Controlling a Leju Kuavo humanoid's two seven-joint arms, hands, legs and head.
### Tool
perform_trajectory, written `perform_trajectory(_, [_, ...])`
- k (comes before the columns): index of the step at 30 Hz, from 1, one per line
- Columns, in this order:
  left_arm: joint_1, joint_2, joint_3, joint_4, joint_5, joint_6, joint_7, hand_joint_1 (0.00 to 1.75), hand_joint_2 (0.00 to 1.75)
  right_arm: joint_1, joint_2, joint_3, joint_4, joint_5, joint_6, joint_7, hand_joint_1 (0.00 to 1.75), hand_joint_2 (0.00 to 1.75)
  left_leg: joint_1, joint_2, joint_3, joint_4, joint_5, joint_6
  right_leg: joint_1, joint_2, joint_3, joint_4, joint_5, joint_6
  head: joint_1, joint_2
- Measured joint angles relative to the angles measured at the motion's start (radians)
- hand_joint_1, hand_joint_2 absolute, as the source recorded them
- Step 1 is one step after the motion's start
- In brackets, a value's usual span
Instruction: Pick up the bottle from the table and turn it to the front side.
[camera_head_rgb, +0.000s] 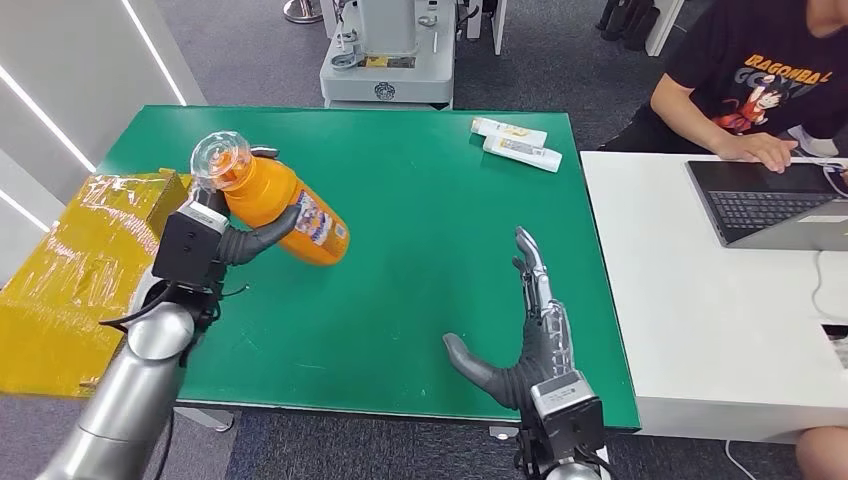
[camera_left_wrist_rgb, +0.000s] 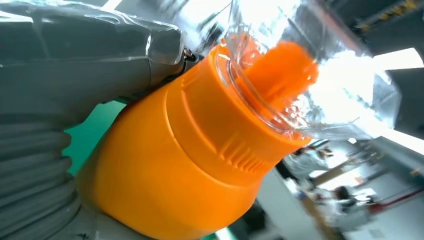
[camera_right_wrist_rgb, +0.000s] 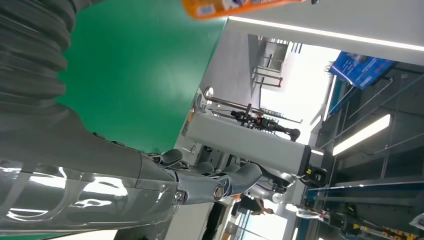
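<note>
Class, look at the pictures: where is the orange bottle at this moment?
In the head view, the orange bottle is held tilted in the left hand, above the green table's left part, beside the yellow box.

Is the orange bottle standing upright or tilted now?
Tilted. The left hand holds the orange bottle above the green table, its clear cap leaning to the left.

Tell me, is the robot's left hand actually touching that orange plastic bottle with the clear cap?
Touching. The head view shows the left hand wrapped around the tilted orange plastic bottle, dark thumb pressed across its body.
</note>
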Motion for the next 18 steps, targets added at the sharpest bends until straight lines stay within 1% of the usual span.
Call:
perform_trajectory(3, [-0.042,0.073,0.012,0.013,-0.087,-0.041,0.011,1.75,1.75,0.017,0.000,-0.010,-0.011,0.004,0.004,-0.004,0.00,1.75,0.000,0.000,0.000,0.000,0.000,0.000,0.001,0.000,0.000,0.000,0.000,0.000,0.000,0.000])
perform_trajectory(7, [-0.081,0.154,0.023,0.031,-0.112,-0.097,0.023,1.75,1.75,0.037,0.000,-0.021,-0.025,0.005,0.009,-0.007,0.00,1.75,0.000,0.001,0.000,0.000,0.000,-0.001,0.001,0.001,0.000,0.000,0.000,0.000,0.000,0.000])
perform_trajectory(11, [-0.102,0.204,0.030,0.042,-0.122,-0.109,0.024,1.75,1.75,0.046,0.000,-0.026,-0.033,0.006,0.011,-0.009,0.00,1.75,0.000,0.001,0.000,0.000,0.000,-0.001,0.001,0.001,0.000,0.000,0.000,0.000,0.000,0.000])
perform_trajectory(13, [-0.107,0.232,0.029,0.046,-0.156,-0.111,0.026,1.75,1.75,0.048,0.000,-0.026,-0.035,0.006,0.018,-0.009,0.00,1.75,0.000,0.002,0.000,0.000,0.000,-0.001,0.001,0.001,0.000,0.000,0.000,0.000,0.000,0.000])
perform_trajectory(14, [-0.110,0.254,0.028,0.049,-0.181,-0.114,0.026,1.75,1.75,0.048,0.000,-0.026,-0.035,0.006,0.024,-0.010,0.00,1.75,0.000,0.003,0.000,0.000,0.000,-0.001,0.001,0.003,0.000,0.000,0.000,0.000,0.000,0.000])
perform_trajectory(18, [-0.134,0.377,0.022,0.068,-0.272,-0.131,0.008,1.75,1.75,0.054,0.002,-0.026,-0.042,0.008,0.053,-0.004,0.00,1.75,0.001,0.007,0.000,0.000,0.000,-0.001,0.001,0.007,-0.002,0.000,0.001,-0.001,0.000,0.000])
